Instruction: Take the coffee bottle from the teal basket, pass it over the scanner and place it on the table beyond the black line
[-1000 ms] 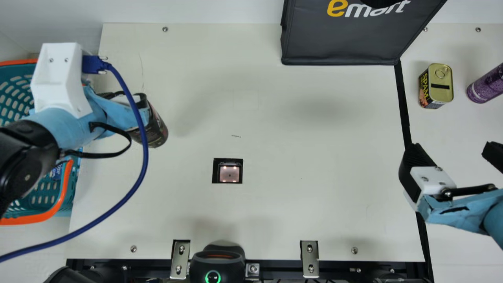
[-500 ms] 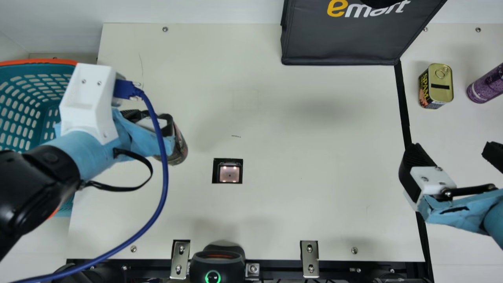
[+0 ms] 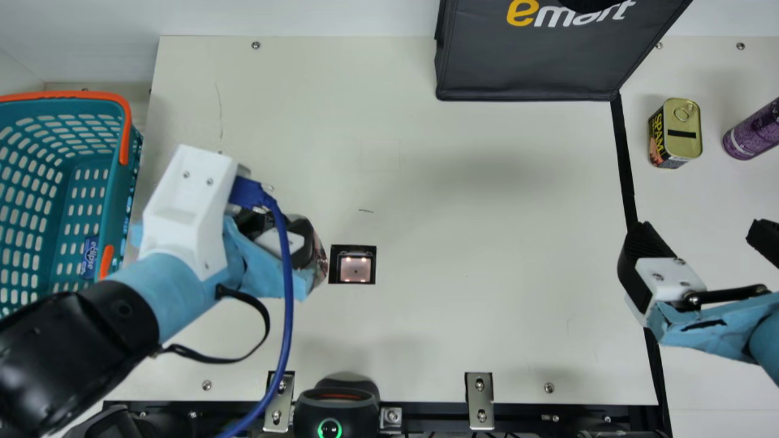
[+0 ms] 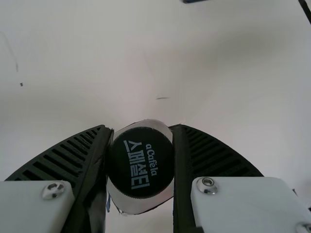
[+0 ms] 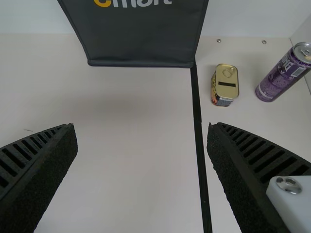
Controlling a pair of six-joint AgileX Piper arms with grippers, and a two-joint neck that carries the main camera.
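Note:
My left gripper (image 3: pixel 286 243) is shut on the coffee bottle (image 3: pixel 319 258), just left of the scanner window (image 3: pixel 355 269) in the main view. In the left wrist view the bottle's black cap (image 4: pixel 141 162) sits between the two ribbed fingers of the left gripper (image 4: pixel 141 160). The teal basket (image 3: pixel 112 201) stands at the far left. My right gripper (image 3: pixel 700 234) is open near the black line (image 3: pixel 624 164); in the right wrist view the right gripper (image 5: pixel 142 131) has nothing between its widely parted fingers.
Beyond the line stand a yellow-topped can (image 3: pixel 683 131) and a purple can (image 3: pixel 753 131). A dark bag (image 3: pixel 535 61) is at the back. A black handheld device (image 3: pixel 336 407) sits at the table's front edge. Inside the basket lies a small blue pack (image 3: pixel 89 257).
The left arm has carried the coffee bottle from beside the basket rightward and toward the front, close to the scanner window. More of the basket is uncovered. The right arm has stayed still.

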